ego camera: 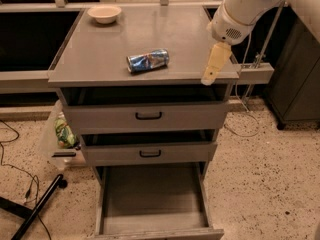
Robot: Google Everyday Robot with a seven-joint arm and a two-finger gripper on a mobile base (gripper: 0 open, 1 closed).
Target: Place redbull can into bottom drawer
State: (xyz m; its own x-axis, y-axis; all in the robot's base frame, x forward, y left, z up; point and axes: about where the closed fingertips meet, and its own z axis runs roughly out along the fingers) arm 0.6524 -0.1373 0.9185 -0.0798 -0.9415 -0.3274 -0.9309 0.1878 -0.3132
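Observation:
The redbull can [147, 60], blue and silver with dented sides, lies on its side on the grey cabinet top [100, 54], near the front middle. The bottom drawer [152, 196] is pulled far out below the cabinet, and its grey tray holds nothing. My gripper [211, 69] hangs from the white arm over the front right corner of the cabinet top. It is to the right of the can, apart from it, and holds nothing that I can see.
A cream bowl [104, 13] sits at the back left of the top. Two shallower drawers with black handles [148, 116] [150, 154] stand slightly open above the bottom drawer. A plastic bag [62, 132] and a black stand leg [37, 206] lie on the floor at left. A dark cabinet [295, 84] stands at right.

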